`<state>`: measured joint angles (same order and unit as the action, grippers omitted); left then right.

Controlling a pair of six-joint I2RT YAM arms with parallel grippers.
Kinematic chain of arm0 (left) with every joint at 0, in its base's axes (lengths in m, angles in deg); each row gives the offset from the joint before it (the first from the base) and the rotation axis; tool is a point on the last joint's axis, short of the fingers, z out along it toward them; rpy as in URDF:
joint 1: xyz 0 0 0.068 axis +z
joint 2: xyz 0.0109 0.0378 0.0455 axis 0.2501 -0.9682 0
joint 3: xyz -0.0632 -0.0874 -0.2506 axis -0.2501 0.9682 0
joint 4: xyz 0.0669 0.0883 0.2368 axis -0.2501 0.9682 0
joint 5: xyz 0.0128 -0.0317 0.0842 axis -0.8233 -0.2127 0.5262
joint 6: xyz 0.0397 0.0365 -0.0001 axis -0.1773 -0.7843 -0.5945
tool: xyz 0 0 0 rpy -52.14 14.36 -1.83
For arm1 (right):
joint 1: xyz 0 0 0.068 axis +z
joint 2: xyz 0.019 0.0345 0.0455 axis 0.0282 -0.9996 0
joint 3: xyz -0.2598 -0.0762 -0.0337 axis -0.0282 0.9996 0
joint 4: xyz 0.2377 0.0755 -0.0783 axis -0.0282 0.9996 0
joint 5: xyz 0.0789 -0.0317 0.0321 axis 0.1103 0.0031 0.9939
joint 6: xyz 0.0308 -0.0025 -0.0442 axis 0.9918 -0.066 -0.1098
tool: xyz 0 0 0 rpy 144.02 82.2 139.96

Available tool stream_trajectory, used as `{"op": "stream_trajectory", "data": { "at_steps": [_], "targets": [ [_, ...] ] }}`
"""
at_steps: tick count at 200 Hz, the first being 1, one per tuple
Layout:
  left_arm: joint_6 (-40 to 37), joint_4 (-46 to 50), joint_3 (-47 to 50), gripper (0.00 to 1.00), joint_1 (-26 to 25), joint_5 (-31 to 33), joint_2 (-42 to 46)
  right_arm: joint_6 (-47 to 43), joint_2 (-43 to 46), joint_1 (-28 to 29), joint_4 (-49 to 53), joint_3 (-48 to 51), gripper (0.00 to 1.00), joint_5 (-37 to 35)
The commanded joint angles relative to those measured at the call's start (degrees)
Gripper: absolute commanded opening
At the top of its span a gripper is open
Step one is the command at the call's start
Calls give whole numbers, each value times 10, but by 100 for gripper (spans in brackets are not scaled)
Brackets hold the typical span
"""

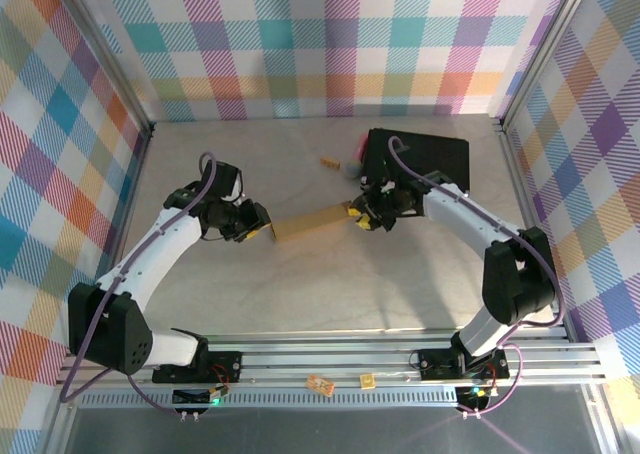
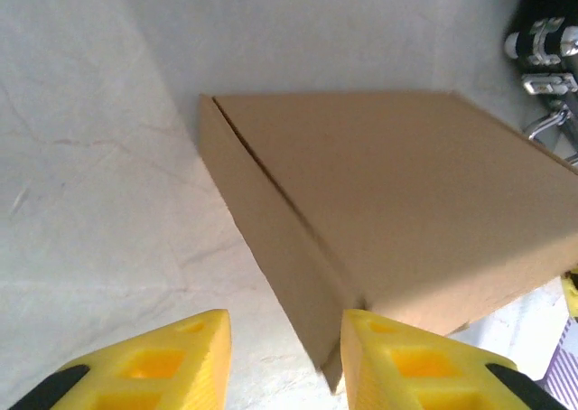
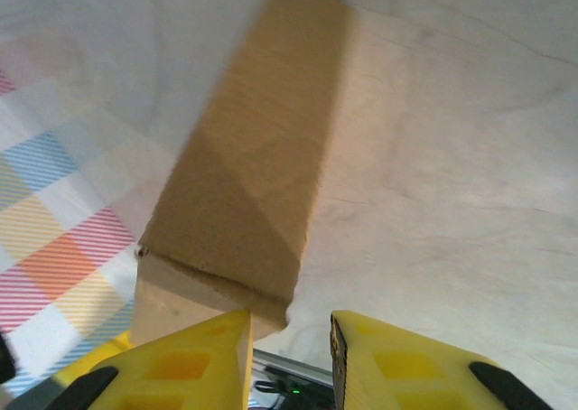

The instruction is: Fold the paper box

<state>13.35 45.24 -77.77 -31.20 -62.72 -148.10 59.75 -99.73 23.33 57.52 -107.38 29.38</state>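
Plain brown paper box, closed

Bright, even light casts soft shadows; the paper box looks blurred at the right wrist.

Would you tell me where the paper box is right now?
In the top view, the paper box is mid-table, between the left gripper and right gripper.

You have the paper box folded shut: plain brown cardboard, shallow; it stands on edge, mid-bench, angled slightly.
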Motion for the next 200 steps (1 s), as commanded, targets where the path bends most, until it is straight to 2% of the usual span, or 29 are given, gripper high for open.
{"op": "stream_trajectory", "data": {
  "at_steps": [1,43,65,78,80,82,84,86,94,97,98,99,101,114,140,148,159,168,173,180,189,200],
  "targets": [
    [-12,24,13,37,3,-7,15,-43,11,0,65,34,29,-23],
    [-10,16,10,37,3,-5,6,-69,33,0,89,54,38,-51],
    [-9,22,-10,37,5,-1,-2,-105,47,-2,125,20,48,-100],
    [-4,25,-20,40,14,-3,5,-140,73,-3,147,-5,58,-164],
    [-3,24,-21,40,16,-3,8,-147,80,-3,149,-7,66,-177],
    [-1,22,-22,41,18,-3,11,-154,88,-3,149,-9,78,-189],
    [0,21,-23,43,19,-3,15,-161,96,-3,148,-10,92,-202],
    [1,20,-24,44,21,-2,18,-169,104,-3,146,-11,99,-214],
    [2,16,-26,53,28,6,37,-200,143,-3,135,-6,99,-258],
    [3,13,-26,67,31,9,43,-211,158,-3,131,-3,99,-276],
    [3,12,-26,81,31,11,46,-215,163,-3,129,-1,99,-282],
    [3,11,-26,90,32,12,49,-218,168,-3,127,0,99,-288],
    [2,8,-25,98,34,14,54,-224,178,-3,124,3,99,-300],
    [-2,1,-21,100,43,41,84,-259,235,-3,116,20,99,-378],
    [-14,12,-9,100,43,177,139,-208,313,-3,144,72,99,-585],
    [-10,15,4,100,39,242,160,-259,338,-3,92,117,99,-626],
    [28,32,25,100,30,378,185,-385,374,-3,-25,198,99,-633],
    [61,39,50,100,26,457,203,-416,400,-3,-63,243,99,-659],
    [74,31,64,100,27,480,215,-422,410,-3,-71,265,99,-679],
    [27,-14,95,100,26,488,233,-451,417,-3,-95,291,99,-689],
    [-23,-75,134,100,25,507,250,-505,416,-3,-136,321,99,-680],
    [-61,-116,169,100,24,546,253,-529,401,-4,-163,344,99,-656]
  ]
}}
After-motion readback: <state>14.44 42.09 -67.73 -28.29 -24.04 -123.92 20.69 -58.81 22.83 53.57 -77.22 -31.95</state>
